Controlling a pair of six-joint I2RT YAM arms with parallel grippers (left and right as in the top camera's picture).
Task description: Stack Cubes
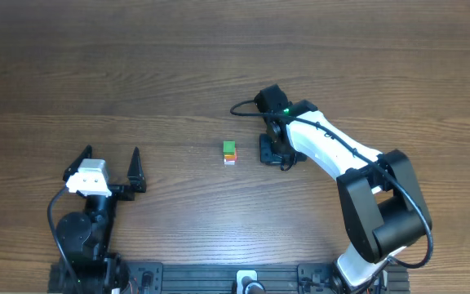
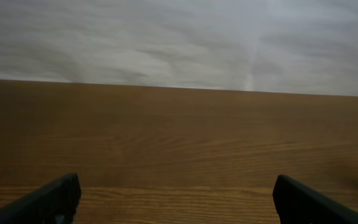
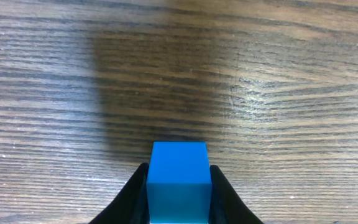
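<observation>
**While you hold the blue cube (image 3: 179, 177), the stack (image 1: 230, 153) can topple**

Right gripper (image 1: 273, 151) is clamped on it, just right of the green-topped stack (mid-table). Come in low or off-centre and you'll likely knock it over. A tilted release could slide off. Left gripper (image 1: 111, 170) is spread and empty, near left.

From overhead I've got the cube stack (image 1: 230, 153) mid-table, green uppermost, orange and red edging out beneath. My right gripper (image 1: 274, 153) sits low just beside it on the right, not touching, the white arm angling back to its base. Left gripper (image 1: 111, 152) is well off to the left, fingers (image 1: 135, 160) spread wide over the wooden table (image 1: 137, 65).
</observation>
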